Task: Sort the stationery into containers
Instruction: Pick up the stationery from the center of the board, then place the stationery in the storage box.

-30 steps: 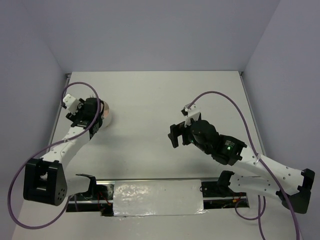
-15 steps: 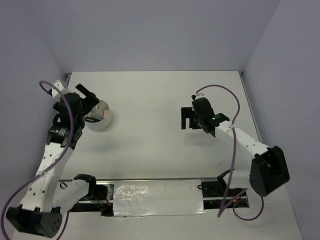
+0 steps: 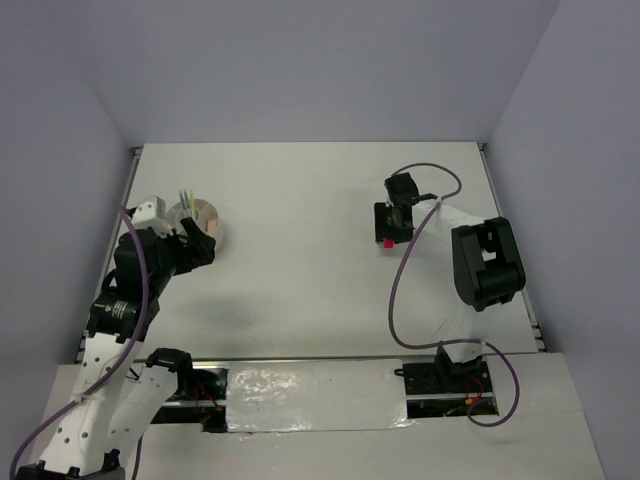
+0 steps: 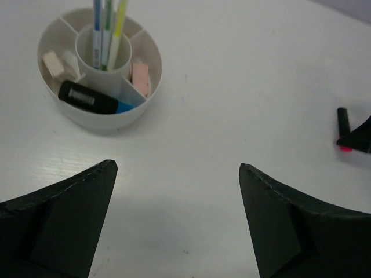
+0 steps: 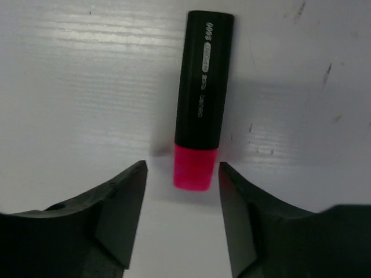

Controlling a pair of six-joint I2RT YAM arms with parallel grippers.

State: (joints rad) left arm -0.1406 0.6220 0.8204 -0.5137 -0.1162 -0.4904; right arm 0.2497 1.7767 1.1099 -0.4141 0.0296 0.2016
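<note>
We look down on a white table with two robot arms.

- **What is done:** Most of the sorting looks done. At the left, the round white tub already holds several things.
  - Thin pens stand upright in its middle cup.
  - A tan eraser lies in the left outer compartment.
  - A pink eraser lies in the right one.
  - A blue highlighter with a black barrel lies across the near compartment.
- **Left gripper:** The left gripper hangs just beside the tub, on its near side. Its jaws are spread wide and hold nothing.
- **What is left:** We see only one loose item, a pink highlighter with a long black barrel. It lies flat on the table, well apart from the tub, over on the right.
- **Right gripper:** The right gripper is low over the highlighter, with one finger on each side of its pink end.
  - The jaws are apart, not pressed together.
  - There is a clear gap on one side. The other finger is very near the pink end, and we cannot tell whether it touches.
  - The highlighter looks to be resting on the table, not lifted.
- **Our judgement:** We take this to be the last piece. It has yet to be pinched, carried across to the left and dropped in, probably beside the blue one. No other stationery shows on the table.
</note>
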